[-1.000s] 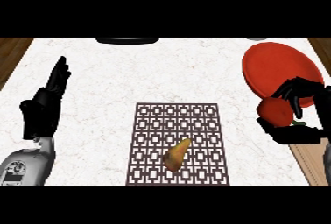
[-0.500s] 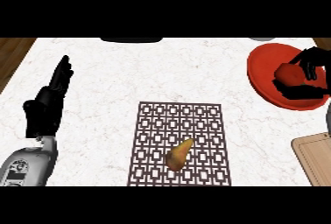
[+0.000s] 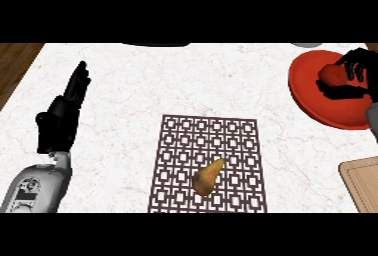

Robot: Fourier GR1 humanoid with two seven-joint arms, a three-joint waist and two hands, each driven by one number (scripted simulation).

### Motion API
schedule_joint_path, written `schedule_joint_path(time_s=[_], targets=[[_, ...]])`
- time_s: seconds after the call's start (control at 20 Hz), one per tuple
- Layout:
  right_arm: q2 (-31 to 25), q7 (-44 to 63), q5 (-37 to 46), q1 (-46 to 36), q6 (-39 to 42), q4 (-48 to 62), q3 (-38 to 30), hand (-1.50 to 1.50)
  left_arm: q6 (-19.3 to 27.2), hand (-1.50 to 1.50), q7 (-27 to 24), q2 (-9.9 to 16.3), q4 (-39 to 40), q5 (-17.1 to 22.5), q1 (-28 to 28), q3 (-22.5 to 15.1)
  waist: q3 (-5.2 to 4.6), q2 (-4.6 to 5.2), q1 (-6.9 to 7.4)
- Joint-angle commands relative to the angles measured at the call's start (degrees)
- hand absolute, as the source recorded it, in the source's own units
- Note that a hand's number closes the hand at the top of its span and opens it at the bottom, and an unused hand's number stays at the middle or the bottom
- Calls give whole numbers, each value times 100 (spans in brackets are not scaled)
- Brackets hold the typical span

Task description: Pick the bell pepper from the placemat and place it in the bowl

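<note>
While over the bowl (image 3: 325, 100), right hand (image 3: 356, 75) clasps bell pepper (image 3: 333, 76).

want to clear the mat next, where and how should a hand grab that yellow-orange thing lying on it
Grip the yellow-orange item across its thick lower middle, coming straight down from above. It lies flat on the placemat, long axis tilted with the narrow tip up-right, so fingers should probably close across its width, not along it. Nothing else crowds it; the open left hand shows nearer.

The red bell pepper (image 3: 331, 75) sits over the red bowl (image 3: 325, 107) — well apart from the brown lattice placemat (image 3: 205, 150).
</note>
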Motion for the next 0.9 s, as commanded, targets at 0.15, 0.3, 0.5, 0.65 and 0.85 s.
schedule_joint_path(time_s=[0.15, 0.3, 0.5, 0.65, 0.85], targets=[[-119, -443, -261, -590, 672, 1593, -305, -150, -27, 0, -58, -57, -48, -39, 10, -75, 11, 40, 100], [-34, -832, -405, -716, 784, 1843, -447, -150, -38, 0, -115, -32, 101, -13, -187, 9, 18, 94, 141], [-101, -1243, -683, -891, 1059, 2090, -730, -150, -74, 0, 100, -9, -89, -13, -250, -13, 25, 81, 172], [-258, -1690, -945, -757, 1153, 2232, -1024, -150, -45, 0, 239, -75, -233, -17, -62, -61, 23, 47, 110], [-775, -1569, -1146, -946, 1871, 2512, -1242, -150, -133, 0, -22, 16, -19, 80, -65, 106, 16, 59, 75]])
